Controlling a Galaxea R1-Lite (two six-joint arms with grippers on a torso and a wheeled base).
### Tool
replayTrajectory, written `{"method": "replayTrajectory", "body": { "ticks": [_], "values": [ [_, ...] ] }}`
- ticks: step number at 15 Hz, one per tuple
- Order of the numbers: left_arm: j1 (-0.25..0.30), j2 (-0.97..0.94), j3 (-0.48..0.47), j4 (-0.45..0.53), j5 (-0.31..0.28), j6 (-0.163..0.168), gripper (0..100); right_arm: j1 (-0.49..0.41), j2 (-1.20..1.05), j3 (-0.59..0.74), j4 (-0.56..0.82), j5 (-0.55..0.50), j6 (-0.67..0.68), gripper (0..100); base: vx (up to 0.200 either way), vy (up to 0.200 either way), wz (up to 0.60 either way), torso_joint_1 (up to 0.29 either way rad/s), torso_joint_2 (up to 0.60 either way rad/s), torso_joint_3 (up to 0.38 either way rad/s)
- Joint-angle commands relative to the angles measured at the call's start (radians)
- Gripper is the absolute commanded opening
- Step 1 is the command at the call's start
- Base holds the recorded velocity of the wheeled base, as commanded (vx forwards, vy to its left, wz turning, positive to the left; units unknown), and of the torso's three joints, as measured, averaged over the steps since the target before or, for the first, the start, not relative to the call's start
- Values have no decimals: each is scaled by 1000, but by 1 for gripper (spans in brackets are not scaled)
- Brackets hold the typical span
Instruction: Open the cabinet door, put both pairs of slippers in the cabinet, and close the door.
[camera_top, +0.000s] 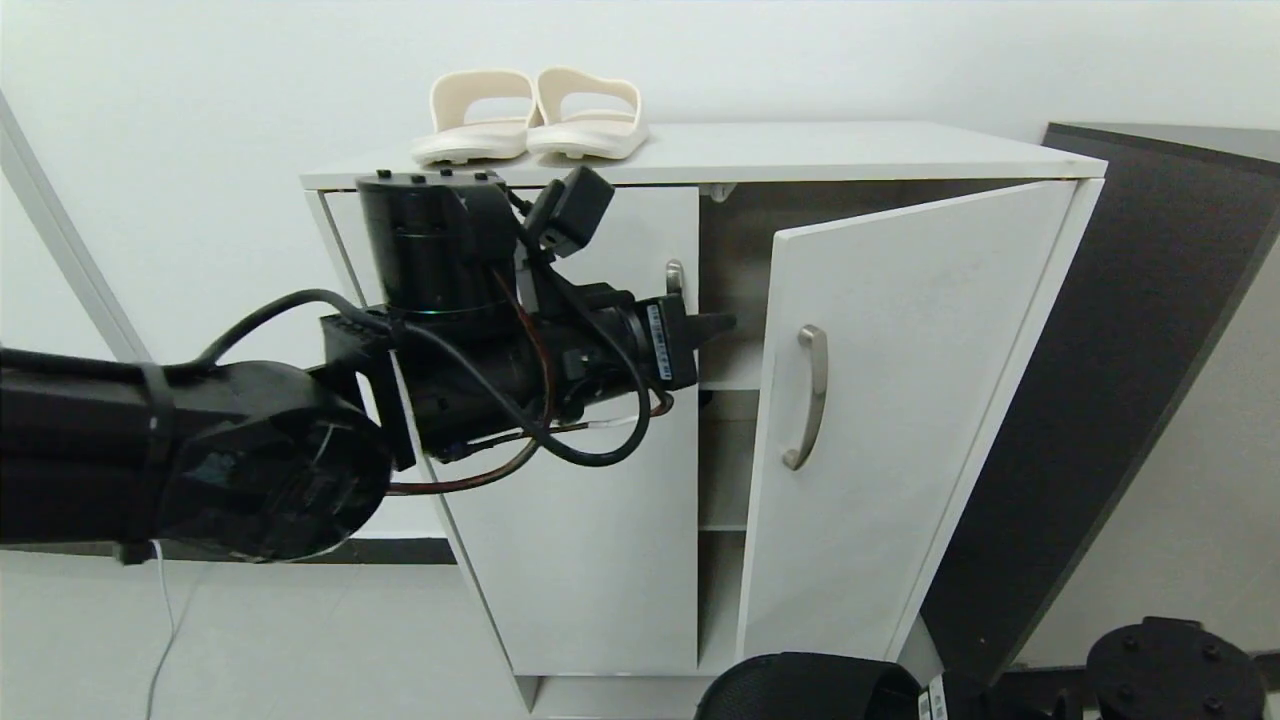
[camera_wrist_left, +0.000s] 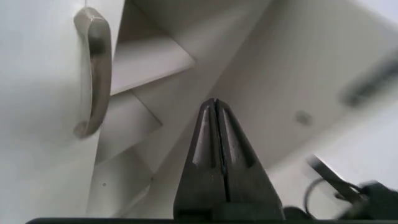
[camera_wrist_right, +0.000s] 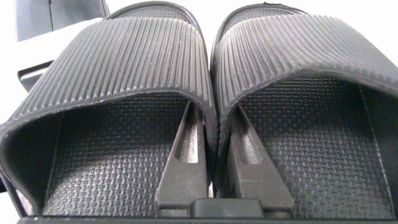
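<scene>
Black ribbed slippers (camera_wrist_right: 143, 68), one pair, side by side, inner strap walls clamped in right gripper (camera_wrist_right: 213, 124). Left gripper (camera_wrist_left: 216, 109), fingers together, at the gap beside the part-open right door (camera_top: 900, 420). Cream slippers (camera_top: 530, 115), smooth, on cabinet (camera_top: 850, 150) top, left half.

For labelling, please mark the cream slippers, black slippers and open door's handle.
cream slippers (camera_top: 480, 82): head view, left strap.
black slippers (camera_wrist_right: 137, 56): right wrist view, ribbed strap.
open door's handle (camera_top: 813, 395): head view, mid-bar.
</scene>
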Motion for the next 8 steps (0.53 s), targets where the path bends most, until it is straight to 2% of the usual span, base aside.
{"method": "replayTrajectory", "body": {
  "ticks": [1, 2, 5, 6, 8],
  "values": [
    [-7, 80, -36, -2, 1, -1, 0, 5, 5, -1, 0, -1, -1, 0, 0, 0, 0, 0, 0, 0],
    [-7, 89, -42, -2, 1, -3, 0, 8, 5, -1, 0, -1, -1, 0, 0, 0, 0, 0, 0, 0],
    [-17, 97, -22, -27, 2, -6, 0, 36, 8, 2, 3, -4, 1, 0, -200, 0, 0, 7, -2, 1],
    [-35, 97, -18, -45, 4, -6, 0, 42, 10, 2, 3, -4, 1, 0, -200, 0, 0, 2, 7, 2],
    [-116, 91, 34, -106, 28, 0, 0, 46, 5, 2, 3, -6, 1, 0, -200, 0, 0, -2, 0, 2]
  ]
}}
